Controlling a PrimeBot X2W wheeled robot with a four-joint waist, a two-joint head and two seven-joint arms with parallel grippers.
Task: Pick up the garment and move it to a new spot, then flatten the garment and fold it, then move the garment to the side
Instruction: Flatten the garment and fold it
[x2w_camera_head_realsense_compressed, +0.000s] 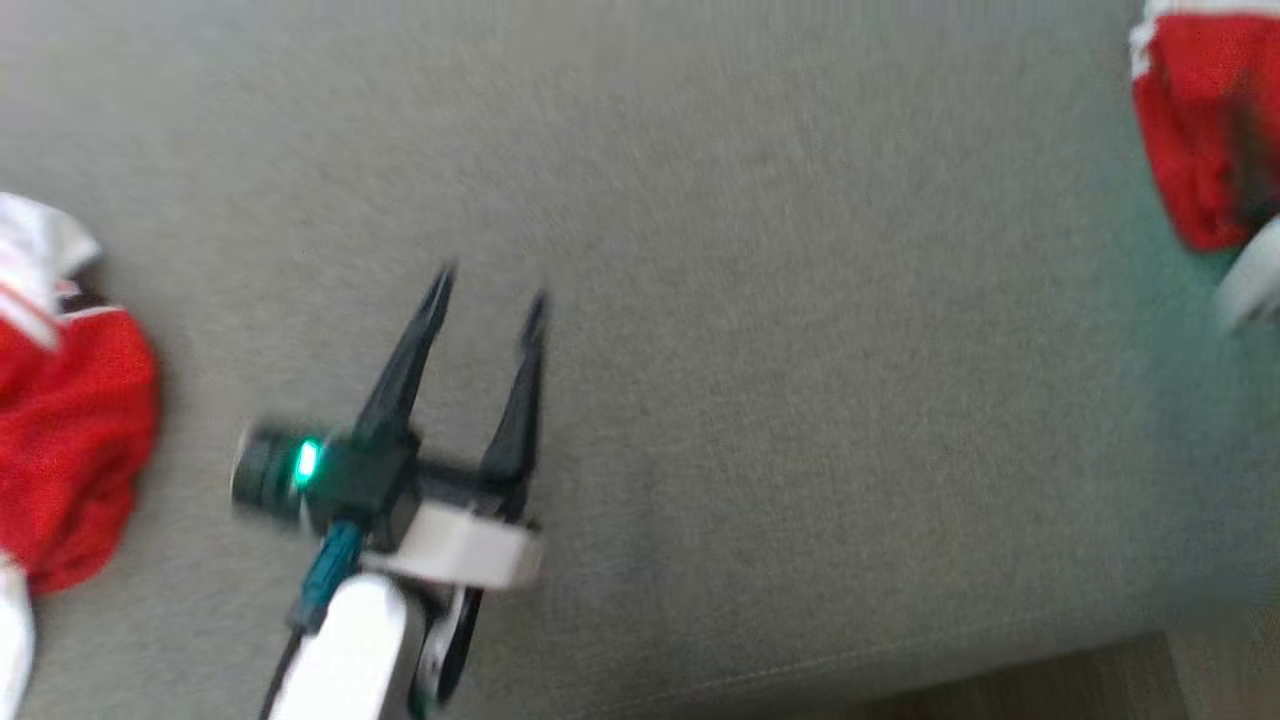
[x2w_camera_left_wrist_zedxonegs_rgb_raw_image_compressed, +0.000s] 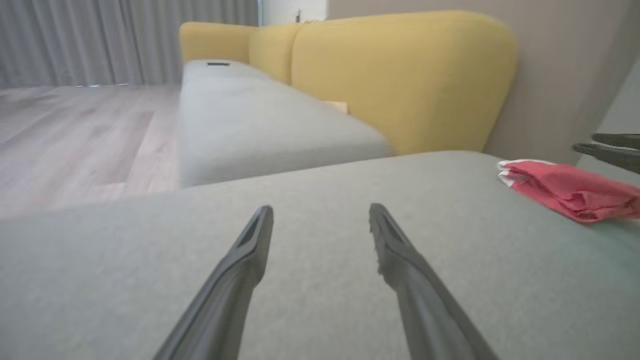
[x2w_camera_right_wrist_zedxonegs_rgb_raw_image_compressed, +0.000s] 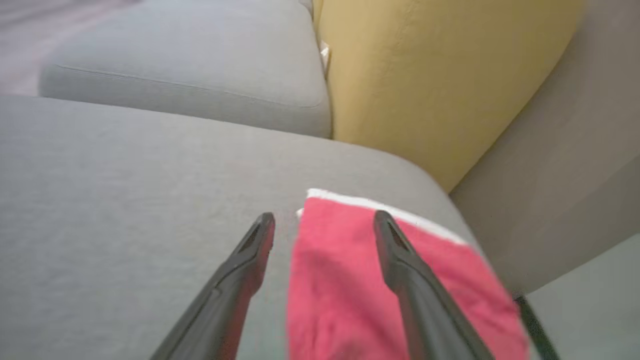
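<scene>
The garment (x2w_camera_head_realsense_compressed: 1205, 130) is red with a white edge and lies folded on the grey cushion (x2w_camera_head_realsense_compressed: 800, 350) at the top right of the head view. My right gripper (x2w_camera_right_wrist_zedxonegs_rgb_raw_image_compressed: 325, 225) hangs open just above the garment (x2w_camera_right_wrist_zedxonegs_rgb_raw_image_compressed: 345, 290), its fingers spread over the cloth and holding nothing. In the left wrist view the folded garment (x2w_camera_left_wrist_zedxonegs_rgb_raw_image_compressed: 570, 190) lies flat near the cushion's right end, with the right gripper's dark fingers (x2w_camera_left_wrist_zedxonegs_rgb_raw_image_compressed: 610, 147) beside it. My left gripper (x2w_camera_head_realsense_compressed: 490, 285) is open over bare cushion in the middle, well left of the garment, with nothing between its fingers (x2w_camera_left_wrist_zedxonegs_rgb_raw_image_compressed: 250, 250).
Another red and white cloth (x2w_camera_head_realsense_compressed: 70, 440) lies crumpled at the left edge of the head view. A yellow backrest (x2w_camera_left_wrist_zedxonegs_rgb_raw_image_compressed: 400, 80) rises behind the cushions, next to a second grey cushion (x2w_camera_left_wrist_zedxonegs_rgb_raw_image_compressed: 250, 120). Wooden floor (x2w_camera_left_wrist_zedxonegs_rgb_raw_image_compressed: 75, 130) lies beyond the front edge.
</scene>
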